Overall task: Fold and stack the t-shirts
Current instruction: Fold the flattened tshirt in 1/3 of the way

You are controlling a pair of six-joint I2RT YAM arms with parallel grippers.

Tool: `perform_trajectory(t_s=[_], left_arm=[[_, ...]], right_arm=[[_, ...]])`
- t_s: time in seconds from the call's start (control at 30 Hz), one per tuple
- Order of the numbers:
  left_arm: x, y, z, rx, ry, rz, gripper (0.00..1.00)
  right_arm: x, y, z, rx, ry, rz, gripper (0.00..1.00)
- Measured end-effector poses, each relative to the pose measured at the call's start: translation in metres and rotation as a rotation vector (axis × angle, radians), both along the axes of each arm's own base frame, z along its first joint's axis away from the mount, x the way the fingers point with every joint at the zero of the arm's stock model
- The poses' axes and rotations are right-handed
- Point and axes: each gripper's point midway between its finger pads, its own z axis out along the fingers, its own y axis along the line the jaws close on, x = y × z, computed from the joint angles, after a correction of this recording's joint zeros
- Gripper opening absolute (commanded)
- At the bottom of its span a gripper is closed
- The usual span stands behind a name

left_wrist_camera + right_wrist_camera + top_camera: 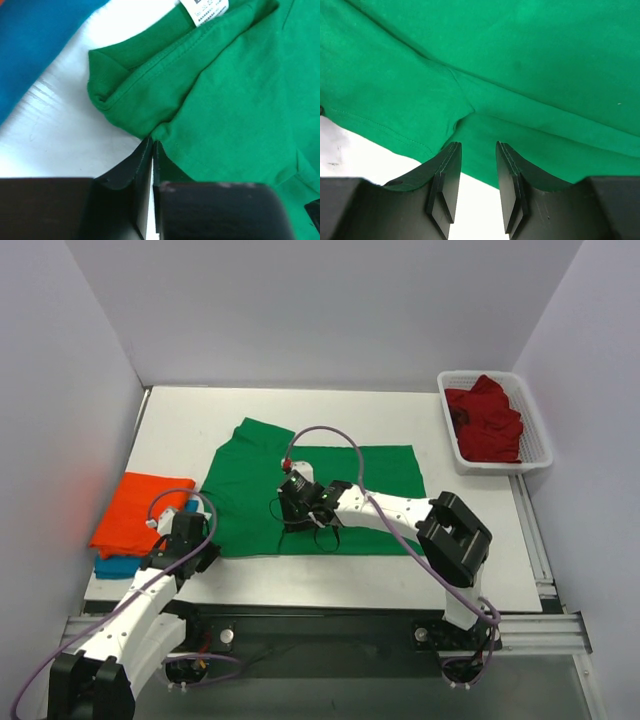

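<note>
The bright green t-shirt (pixel 330 490) lies spread flat across the middle of the table. My left gripper (pixel 205 552) is at its near left corner, by the collar. In the left wrist view its jaws (pixel 151 142) are pressed together on a pinch of the green cloth (pixel 235 100), just below the white neck label (pixel 205 10). My right gripper (pixel 290 525) is over the shirt's middle. In the right wrist view it (pixel 478 150) stands open at the near edge of the green cloth (pixel 520 60), beside a sleeve seam, with a gap between the pads. An orange t-shirt (pixel 140 510) lies folded on a blue one (pixel 115 566) at the left.
A white mesh basket (pixel 545 440) at the back right holds a crumpled dark red t-shirt (pixel 487 425). The blue shirt (pixel 35 40) lies close to the left of my left gripper. White walls close in the table at the back and on both sides.
</note>
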Motion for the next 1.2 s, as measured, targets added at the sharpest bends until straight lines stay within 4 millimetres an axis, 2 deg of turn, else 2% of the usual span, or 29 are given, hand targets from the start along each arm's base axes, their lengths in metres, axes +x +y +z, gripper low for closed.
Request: perform_trajectory(t_s=[0.07, 0.47, 0.67, 0.97, 1.2], left_arm=[[0.001, -0.002, 0.001, -0.01, -0.005, -0.003, 0.0], [0.014, -0.012, 0.013, -0.05, -0.046, -0.027, 0.0], [0.05, -0.019, 0.031, -0.055, -0.075, -0.027, 0.0], [0.119, -0.034, 0.047, -0.066, -0.111, -0.034, 0.0], [0.168, -0.042, 0.054, -0.079, -0.159, -0.048, 0.0]], right_arm=[[-0.002, 0.001, 0.0, 0.003, 0.002, 0.005, 0.34], [-0.007, 0.004, 0.0, 0.005, 0.004, 0.019, 0.35], [-0.006, -0.011, 0.006, -0.005, -0.017, -0.007, 0.36], [0.008, -0.051, 0.036, 0.015, -0.077, -0.095, 0.36], [0.01, -0.076, 0.035, -0.011, -0.081, -0.135, 0.36]])
